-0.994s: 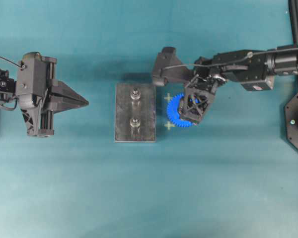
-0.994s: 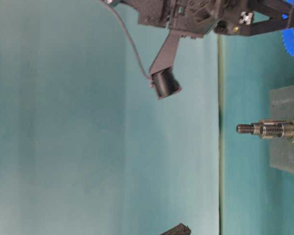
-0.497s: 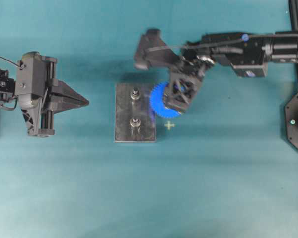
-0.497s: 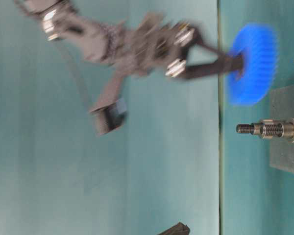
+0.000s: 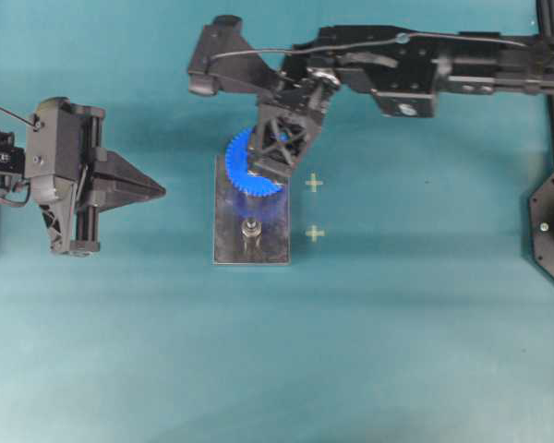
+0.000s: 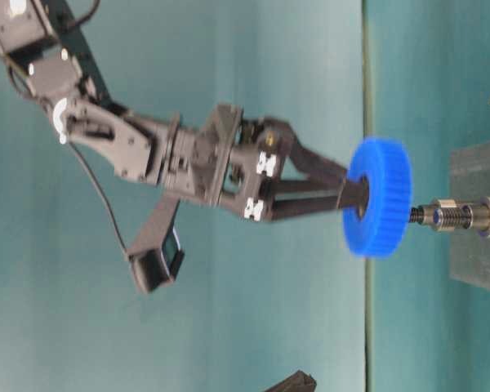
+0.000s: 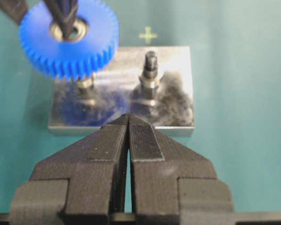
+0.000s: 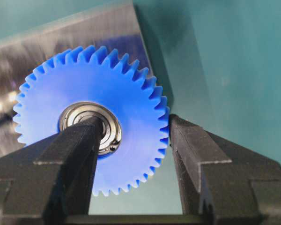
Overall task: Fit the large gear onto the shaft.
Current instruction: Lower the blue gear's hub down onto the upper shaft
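We see the large gear [image 6: 379, 197], bright blue and toothed, held level just above the shaft [image 6: 451, 216], a silvery upright peg.

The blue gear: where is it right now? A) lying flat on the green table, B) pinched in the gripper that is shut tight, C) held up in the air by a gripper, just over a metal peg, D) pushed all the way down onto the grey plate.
C: the right gripper holds the large gear off the grey plate, with the shaft tip just at its hub, not yet seated.
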`<state>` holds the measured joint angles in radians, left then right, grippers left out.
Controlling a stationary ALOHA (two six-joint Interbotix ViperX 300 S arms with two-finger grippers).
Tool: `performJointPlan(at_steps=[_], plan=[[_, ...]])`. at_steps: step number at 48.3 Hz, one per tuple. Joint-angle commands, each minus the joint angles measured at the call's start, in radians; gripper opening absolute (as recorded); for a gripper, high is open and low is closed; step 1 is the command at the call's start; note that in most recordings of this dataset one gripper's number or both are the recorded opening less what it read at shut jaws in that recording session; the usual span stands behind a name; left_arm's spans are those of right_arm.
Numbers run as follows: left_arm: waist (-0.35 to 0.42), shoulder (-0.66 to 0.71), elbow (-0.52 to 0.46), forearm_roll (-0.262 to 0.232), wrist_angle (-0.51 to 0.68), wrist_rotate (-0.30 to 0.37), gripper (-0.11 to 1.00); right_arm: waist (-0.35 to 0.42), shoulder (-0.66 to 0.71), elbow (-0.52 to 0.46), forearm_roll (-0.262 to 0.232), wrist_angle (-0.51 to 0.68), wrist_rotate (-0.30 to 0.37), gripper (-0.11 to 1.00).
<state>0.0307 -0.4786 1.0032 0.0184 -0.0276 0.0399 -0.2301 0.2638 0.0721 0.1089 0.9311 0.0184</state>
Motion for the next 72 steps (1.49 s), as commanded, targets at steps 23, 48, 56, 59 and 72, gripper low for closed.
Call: performJointPlan(at_steps=[23,48,56,59,72], plan=[[-0.008,-0.009,0.008,0.002,-0.011,-0.003,0.00,0.000,0.046,-0.091,0.002,0.041,0.000,0.50],[-0.008,-0.035,0.029,0.002,-0.040,-0.064,0.00,-0.002,0.052,-0.094,0.002,0.052,0.009,0.50],[-0.008,-0.048,0.034,0.003,-0.040,-0.064,0.00,-0.002,0.051,-0.094,-0.009,0.052,0.018,0.55],[-0.008,-0.048,0.035,0.003,-0.040,-0.066,0.00,0.002,0.052,-0.094,-0.020,0.054,0.020,0.67],[-0.008,-0.046,0.035,0.003,-0.040,-0.066,0.00,-0.002,0.038,-0.106,-0.038,0.089,0.023,0.69]])
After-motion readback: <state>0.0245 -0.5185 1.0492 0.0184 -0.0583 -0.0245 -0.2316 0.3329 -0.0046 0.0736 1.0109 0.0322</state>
